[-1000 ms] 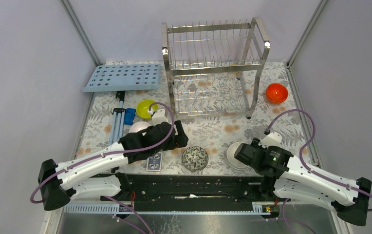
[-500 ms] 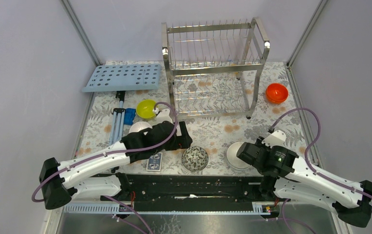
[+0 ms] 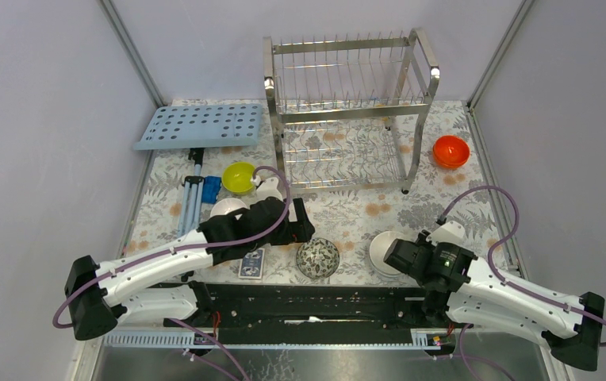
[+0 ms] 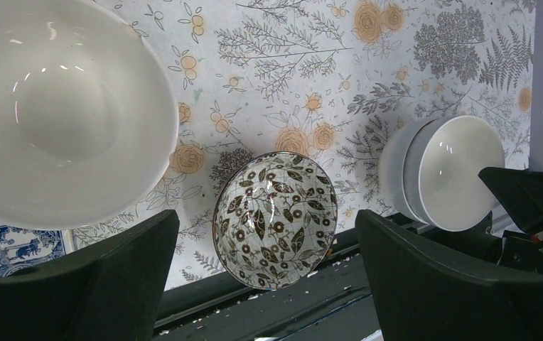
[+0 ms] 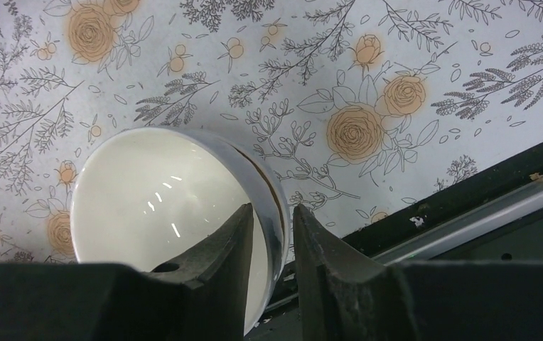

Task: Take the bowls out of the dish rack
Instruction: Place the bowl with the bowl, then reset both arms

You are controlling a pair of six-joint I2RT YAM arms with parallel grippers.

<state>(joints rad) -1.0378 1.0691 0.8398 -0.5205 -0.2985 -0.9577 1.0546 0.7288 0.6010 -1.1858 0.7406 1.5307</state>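
Lower right of the overhead view, nearest me: the right claw (image 5: 272, 213) sits astride the rim of the white bowl stack (image 3: 381, 252). One finger is inside the top bowl and one outside, jaws close together. Cannot tell whether they actually pinch the rim. The stack rests on the flowered desk (image 3: 347, 210) by its near edge. From the wrist camera the bowl's body spreads to the left of the fingers. It is round, so there is no long axis to line up on.

Lower centre: dark patterned bowl (image 3: 317, 258) on the desk, just left of the stack, not touching it. The left claw (image 4: 265, 220) hangs over it, fingers spread wide, nothing between them. Left arm is nearer this bowl; right arm is nearer the stack.

Left of centre: white bowl (image 3: 227, 208) partly under the left arm, yellow-green bowl (image 3: 239, 177) just beyond. Small blue-and-white patterned tile (image 3: 252, 263) near the front edge.

Right side, further back: orange-red bowl (image 3: 450, 151), alone.

Top centre: dish rack (image 3: 347, 103), upright, well apart from both claws. No bowl visible on either tier, so I judge the unloading nearly finished, with the business at the stack the last of it. Light-blue perforated tray (image 3: 201, 125) at upper left.

Writing: none readable anywhere.
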